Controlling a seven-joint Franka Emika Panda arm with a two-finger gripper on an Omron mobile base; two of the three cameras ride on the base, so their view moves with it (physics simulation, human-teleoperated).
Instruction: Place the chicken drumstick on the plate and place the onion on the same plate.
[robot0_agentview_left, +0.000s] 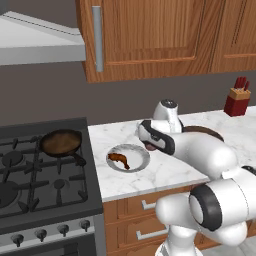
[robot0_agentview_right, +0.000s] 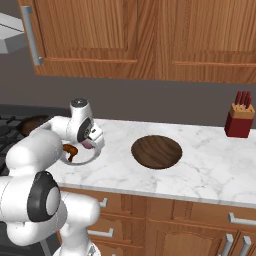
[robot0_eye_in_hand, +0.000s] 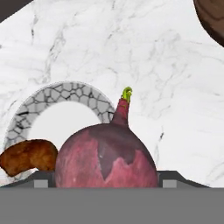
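The plate lies on the marble counter beside the stove, and the chicken drumstick rests on its left part. My gripper hangs just above the plate's right edge, shut on the onion. From the right base view, the onion sits in the gripper over the plate, with the drumstick partly behind my arm. In the hand view the dark red onion with its green tip fills the space between the fingers; the drumstick and the plate's crackled rim lie beyond.
A dark skillet stands on the stove left of the plate. A wooden board sits mid-counter to the right. The red knife block stands at the far right by the wall. Cabinets hang overhead.
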